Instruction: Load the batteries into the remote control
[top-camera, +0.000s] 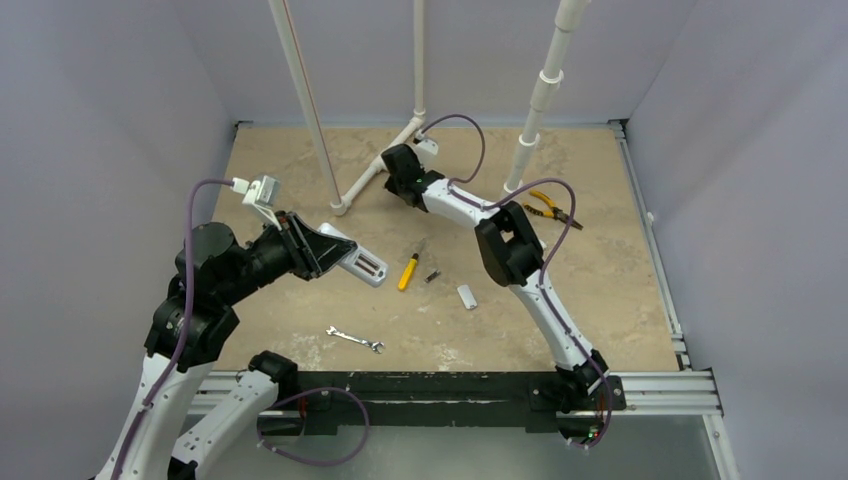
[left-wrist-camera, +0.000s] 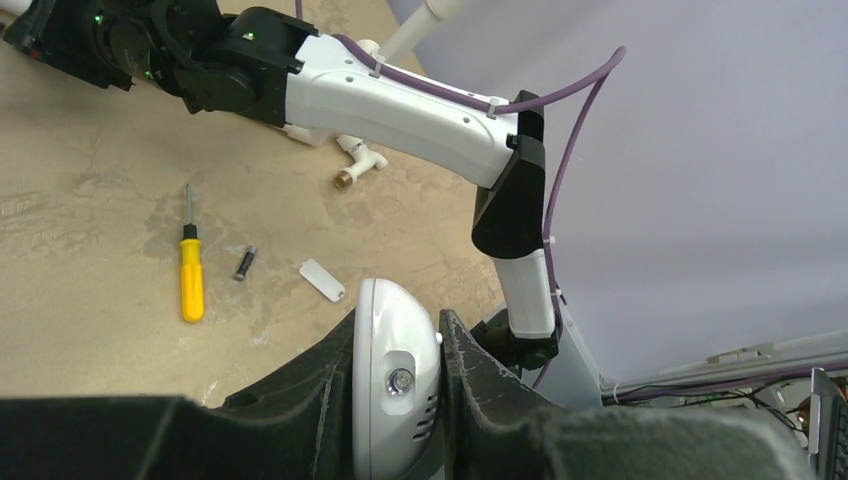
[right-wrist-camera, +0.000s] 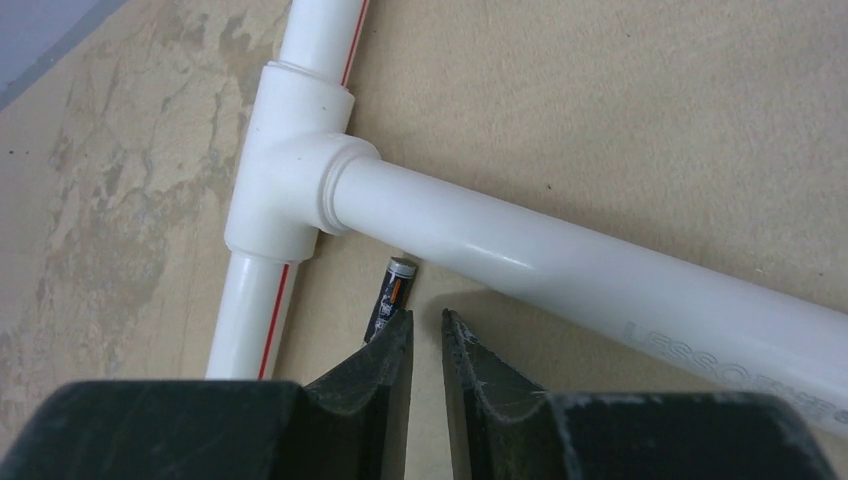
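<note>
My left gripper (top-camera: 335, 250) is shut on the white remote control (top-camera: 366, 266) and holds it above the table at the left; in the left wrist view the remote's rounded end (left-wrist-camera: 395, 370) sits clamped between the jaws (left-wrist-camera: 397, 345). My right gripper (top-camera: 403, 168) is low at the far PVC pipe. Its jaws (right-wrist-camera: 425, 318) stand a narrow gap apart with nothing between them. A black battery (right-wrist-camera: 392, 290) lies on the table against the pipe, just outside the left fingertip (right-wrist-camera: 392, 345). A second battery (top-camera: 432, 275) lies mid-table and also shows in the left wrist view (left-wrist-camera: 245, 263).
A yellow-handled screwdriver (top-camera: 408, 272) and the white battery cover (top-camera: 467, 296) lie near the second battery. A wrench (top-camera: 355, 340) lies near the front edge. Pliers (top-camera: 548, 207) lie at the right. A white PVC pipe frame (right-wrist-camera: 560, 270) stands on the far table.
</note>
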